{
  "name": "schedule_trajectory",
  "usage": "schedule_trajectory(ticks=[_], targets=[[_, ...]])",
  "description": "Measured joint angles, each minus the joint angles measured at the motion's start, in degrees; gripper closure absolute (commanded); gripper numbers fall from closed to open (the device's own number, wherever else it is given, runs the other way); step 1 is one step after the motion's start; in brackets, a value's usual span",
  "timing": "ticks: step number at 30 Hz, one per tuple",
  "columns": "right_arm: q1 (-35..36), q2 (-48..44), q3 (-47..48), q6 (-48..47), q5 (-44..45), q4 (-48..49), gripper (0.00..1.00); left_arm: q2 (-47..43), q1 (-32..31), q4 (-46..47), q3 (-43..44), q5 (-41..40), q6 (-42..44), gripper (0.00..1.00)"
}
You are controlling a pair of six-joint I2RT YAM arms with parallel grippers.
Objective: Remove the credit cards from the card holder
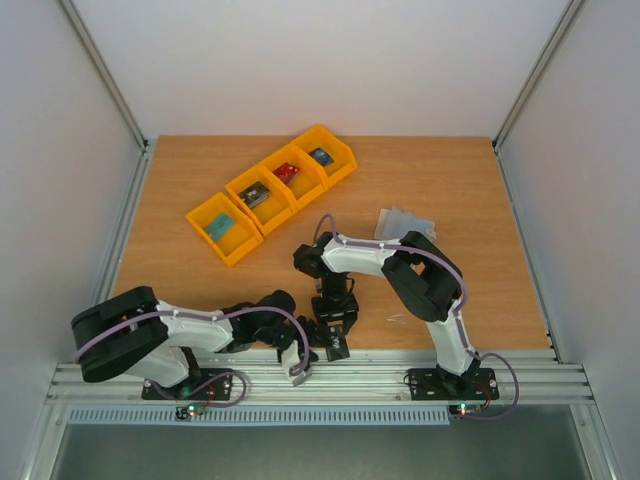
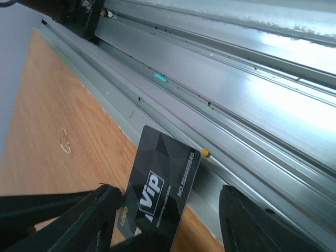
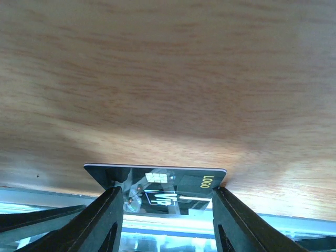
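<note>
One black VIP card (image 2: pixel 160 186) stands at the table's (image 3: pixel 168 79) near edge by the metal rail (image 2: pixel 236 105). The left gripper's (image 2: pixel 169 193) two fingers are spread around it. The right gripper's (image 3: pixel 165 197) two fingers straddle it, grip unclear. Four yellow bins (image 1: pixel 270 192) sit well back.

Black card (image 2: pixel 160 189): lower end cut off by frame edge. Yellow bins (image 1: pixel 240 252): contents too small to identify.

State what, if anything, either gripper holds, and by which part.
Cannot be told: the black rectangular plastic VIP card lies across the spread fingers of the right gripper; the left gripper stands open around it.
</note>
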Motion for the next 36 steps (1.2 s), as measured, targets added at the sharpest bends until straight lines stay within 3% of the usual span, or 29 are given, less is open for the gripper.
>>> schedule_trajectory(ticks=[3, 18, 21, 26, 31, 36], targets=[[-0.22, -0.13, -0.24, 0.39, -0.31, 0.17, 0.55, 2.47, -1.42, 1.03, 0.94, -1.16, -0.09, 0.44], [-0.33, -0.70, -0.90, 0.81, -0.31, 0.83, 0.58, 10.56, -3.72, 7.82, 2.25, -4.46, 3.54, 0.65], [-0.35, -0.70, -0.90, 0.79, -0.35, 0.83, 0.58, 11.43, -4.04, 8.90, 2.75, -5.03, 4.11, 0.74], [-0.39, -0.72, -0.94, 0.66, -0.39, 0.81, 0.58, 12.98, -4.90, 9.84, 3.58, -6.47, 3.82, 0.98], [-1.33, -1.18, -1.20, -0.68, -0.35, 1.07, 0.55, 12.24, -4.92, 11.39, 2.80, -6.71, 3.15, 1.00], [-1.64, -1.79, 1.42, -3.21, 1.95, 1.09, 0.46, 10.21, -4.94, 14.38, 0.74, -9.05, 1.44, 1.00]])
